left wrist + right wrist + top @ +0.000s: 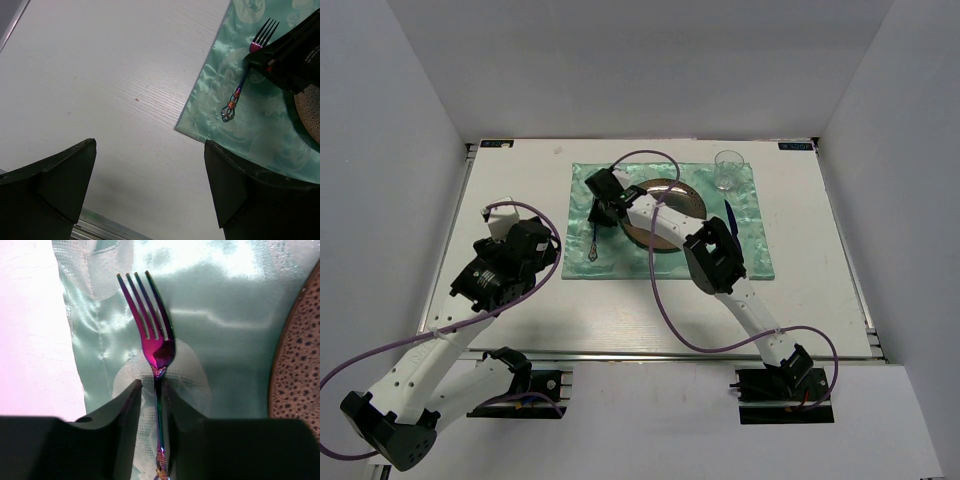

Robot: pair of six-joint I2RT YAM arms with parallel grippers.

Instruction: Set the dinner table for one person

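Note:
An iridescent pink-purple fork lies flat on the green placemat, left of the brown speckled plate. My right gripper is down over the fork's neck, jaws a little apart, one on each side of the thin handle, with a gap on the left. In the top view the right gripper reaches across the plate to the fork. My left gripper is open and empty above the white dinner table, left of the placemat's near corner.
A clear glass stands at the placemat's far right corner. A dark blue utensil lies right of the plate. The table's metal rail runs along the near edge. White walls enclose the table on three sides.

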